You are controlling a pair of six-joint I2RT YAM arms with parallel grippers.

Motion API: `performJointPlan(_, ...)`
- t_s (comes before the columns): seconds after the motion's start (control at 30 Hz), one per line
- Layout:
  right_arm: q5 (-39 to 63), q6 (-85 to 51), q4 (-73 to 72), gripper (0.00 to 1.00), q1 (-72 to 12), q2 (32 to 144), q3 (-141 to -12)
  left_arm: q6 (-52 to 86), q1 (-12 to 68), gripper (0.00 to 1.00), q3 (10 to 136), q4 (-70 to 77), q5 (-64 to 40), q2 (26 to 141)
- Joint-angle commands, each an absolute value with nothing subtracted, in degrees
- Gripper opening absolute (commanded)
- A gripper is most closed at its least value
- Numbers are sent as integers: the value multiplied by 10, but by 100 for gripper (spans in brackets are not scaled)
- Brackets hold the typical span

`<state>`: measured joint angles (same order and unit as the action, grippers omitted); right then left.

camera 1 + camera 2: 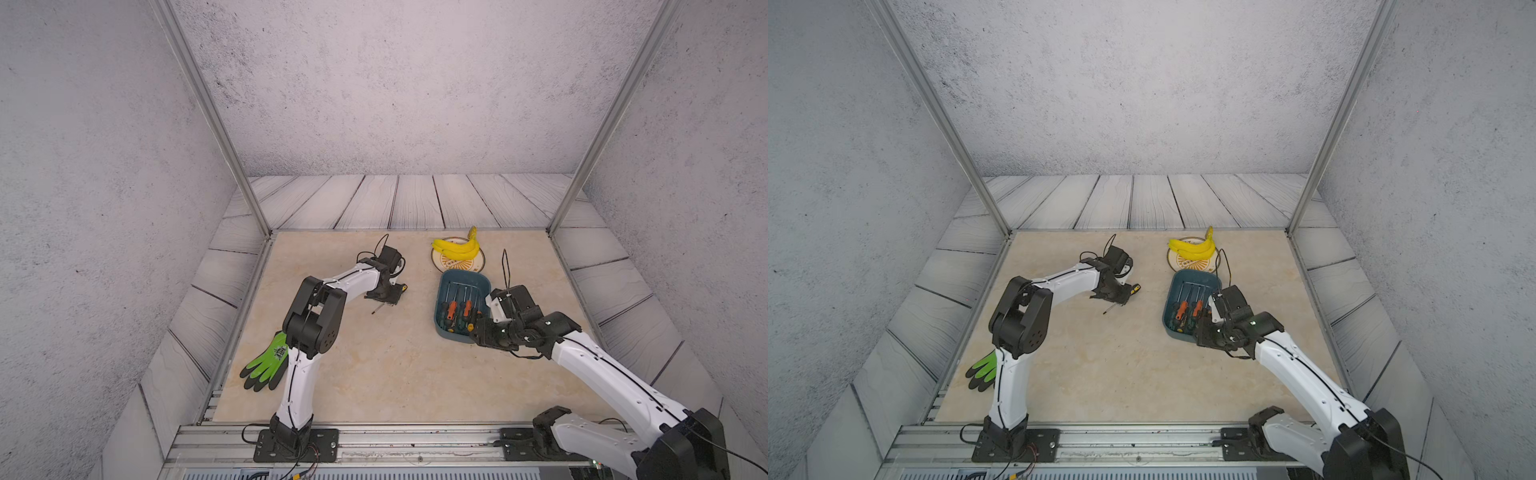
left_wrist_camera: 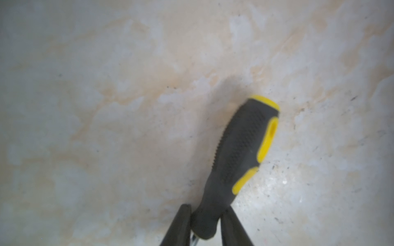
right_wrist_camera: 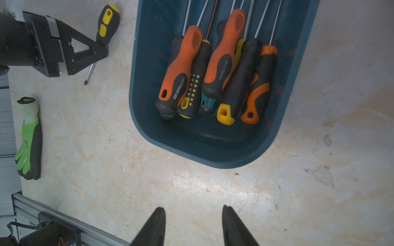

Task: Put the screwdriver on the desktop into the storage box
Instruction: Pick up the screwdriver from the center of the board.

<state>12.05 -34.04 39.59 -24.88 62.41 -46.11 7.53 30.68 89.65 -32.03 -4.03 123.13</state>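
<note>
A black-and-yellow screwdriver (image 1: 401, 287) (image 1: 1135, 289) (image 2: 245, 144) (image 3: 107, 23) lies on the beige desktop (image 1: 374, 374), left of the storage box. My left gripper (image 1: 388, 297) (image 1: 1121, 297) (image 2: 207, 215) (image 3: 93, 51) is shut on the narrow neck of its handle, and the metal shaft pokes out behind the jaws. The dark teal storage box (image 1: 465, 277) (image 1: 1196, 276) (image 3: 191, 153) holds several screwdrivers with orange, yellow and black handles. My right gripper (image 1: 478, 332) (image 1: 1204, 332) (image 3: 193, 210) hovers open and empty over the desktop at the box's near end.
A bunch of bananas (image 1: 455, 248) rests on a round patterned plate (image 1: 473, 264) just behind the box. A green and black glove (image 1: 268, 361) (image 3: 28, 140) lies at the near left, beside the left arm. Metal frame posts stand at the desktop's far corners.
</note>
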Motion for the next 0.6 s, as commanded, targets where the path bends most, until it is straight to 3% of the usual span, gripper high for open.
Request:
performJointPlan(0.0,119,-345,394,48,-248,624,-454,60,323,19,880,-341,-6,1220)
performJointPlan(0.27,108,-335,395,48,-247,621,-459,65,325,0,874,-342,-19,1191)
performJointPlan(0.57,79,-290,400,48,-246,600,-488,87,324,0,904,-410,-68,1112)
